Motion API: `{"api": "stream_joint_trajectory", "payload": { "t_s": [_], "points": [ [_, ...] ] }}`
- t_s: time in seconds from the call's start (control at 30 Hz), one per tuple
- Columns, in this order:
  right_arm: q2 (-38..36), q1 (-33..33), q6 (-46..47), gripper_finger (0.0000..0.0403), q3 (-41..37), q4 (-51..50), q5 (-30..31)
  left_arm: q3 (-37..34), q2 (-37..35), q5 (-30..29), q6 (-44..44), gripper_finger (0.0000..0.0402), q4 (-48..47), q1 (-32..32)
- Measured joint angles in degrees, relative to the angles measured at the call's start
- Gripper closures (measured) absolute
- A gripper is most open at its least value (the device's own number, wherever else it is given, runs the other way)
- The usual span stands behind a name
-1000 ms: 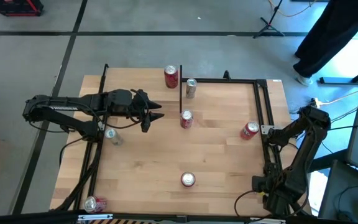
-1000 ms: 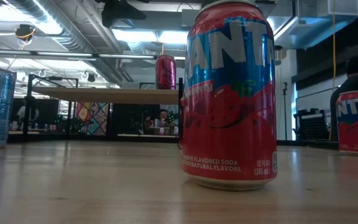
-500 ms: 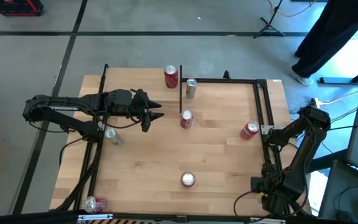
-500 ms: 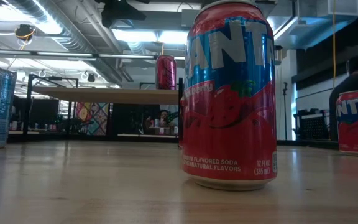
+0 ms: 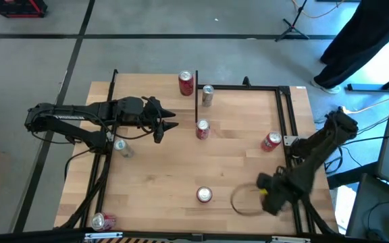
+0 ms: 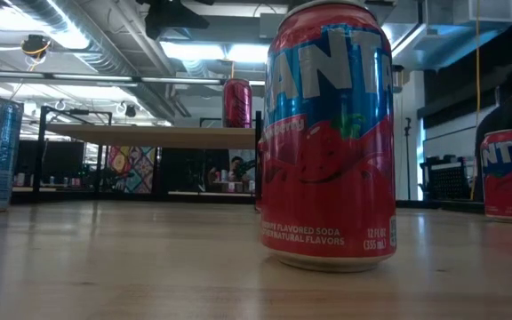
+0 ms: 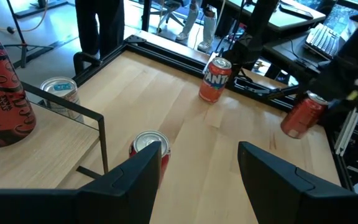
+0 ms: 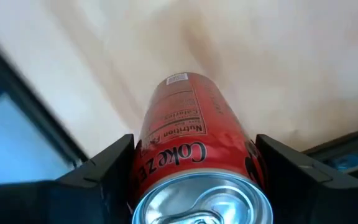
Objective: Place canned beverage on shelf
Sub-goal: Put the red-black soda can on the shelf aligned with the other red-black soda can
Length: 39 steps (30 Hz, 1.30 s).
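The shelf, a light-wood board on thin black uprights, stands at the table's far left; it also shows in the low view. A red can stands upright on its right end. My left gripper hovers open and empty at the shelf's near right corner. My right gripper is over the table's near right part, blurred, and is shut on a red Coke Zero can. My right gripper pinches the Coke Zero can between its two fingers, which lie on opposite sides of the can's wall near its top end. The can lies along the fingers, its lid toward the wrist and its base pointing away over the tabletop.
Loose cans stand on the table: a silver one, a red one, a Fanta can near the front, a silver one at the left. One stands at the right rail; one stands at the near left corner. A person stands beyond the far right corner.
My right arm has swung quickly from the table's near right corner toward the table's left, out over the near right part of the tabletop; it shows blurred. My left arm has kept still.
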Motion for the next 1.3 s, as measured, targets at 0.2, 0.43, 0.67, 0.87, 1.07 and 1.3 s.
{"api": "stream_joint_trajectory", "payload": {
  "t_s": [0.2, 0.43, 0.67, 0.87, 1.07, 1.3],
  "points": [
    [-1.1, -17.6, 0.1, 0.0135, 5.0, -3.4, 1.3, 0.0, 0.0, -0.1, 0.4, 0.0192, 0.0, 0.0],
    [0.4, -31.3, 5.8, 0.0135, 6.2, 2.2, 5.8, 0.0, 0.0, -0.1, 0.4, 0.0192, 0.0, 0.0],
    [4.6, -36.9, 8.4, 0.0135, 6.2, 3.5, 1.5, 0.0, 0.0, -0.1, 0.4, 0.0192, 0.0, 0.0],
    [8.9, -38.3, 8.1, 0.0125, 6.2, 4.5, 2.0, 0.0, 0.0, -0.1, 0.4, 0.0192, 0.0, 0.0],
    [10.8, -38.2, 7.3, 0.0120, 6.2, 5.8, 3.2, 0.0, 0.0, -0.2, 0.4, 0.0192, 0.0, 0.0],
    [10.7, -38.2, 6.0, 0.0060, 6.2, 7.3, 5.2, 0.0, 0.0, -1.2, 0.4, 0.0192, 0.0, 0.0]
  ]
}}
